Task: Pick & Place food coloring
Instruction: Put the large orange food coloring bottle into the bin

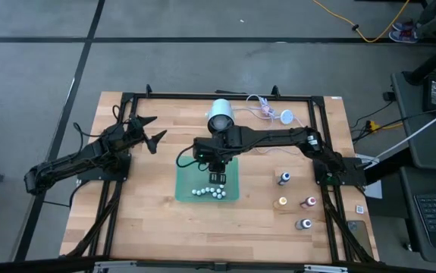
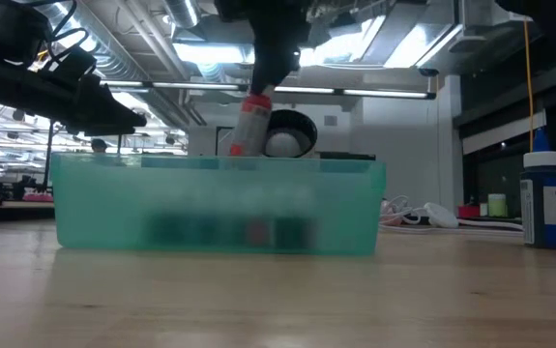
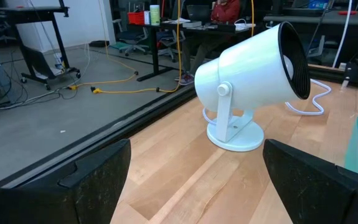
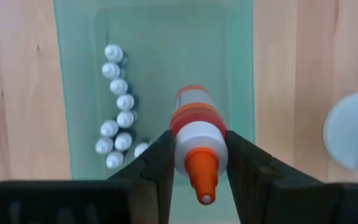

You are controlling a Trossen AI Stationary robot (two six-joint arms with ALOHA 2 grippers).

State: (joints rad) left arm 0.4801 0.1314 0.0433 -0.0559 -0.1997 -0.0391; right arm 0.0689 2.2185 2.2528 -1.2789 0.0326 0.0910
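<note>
My right gripper (image 1: 216, 168) hangs over a green see-through tray (image 1: 181, 189), shut on an orange-red food coloring bottle (image 4: 194, 112) with a white collar and orange nozzle. In the low view the bottle (image 2: 248, 126) shows above the tray's rim (image 2: 219, 164). Several tiny white-capped bottles (image 4: 119, 118) lie on the tray's floor. Other food coloring bottles stand on the table to the right: blue (image 1: 283, 178), orange (image 1: 282, 202), red (image 1: 308, 202) and dark grey (image 1: 305, 224). My left gripper (image 1: 148, 133) is open and empty at the far left. My right gripper pinches the bottle's white collar (image 4: 198, 142), just below the nozzle, between its two fingers (image 4: 160, 162). The fingers come from above, pointing down. The bottle hangs below them, nozzle end up, slightly tilted, its lower end (image 2: 239, 147) above the tray's rim and clear of the tray.
A white round lamp-like device (image 1: 221, 115) with a white cable (image 1: 267, 112) stands at the table's far edge, just behind the tray; it takes up part of the left wrist view (image 3: 253, 81). A black frame (image 1: 202, 96) runs around the table. Bare wood lies left of the tray.
</note>
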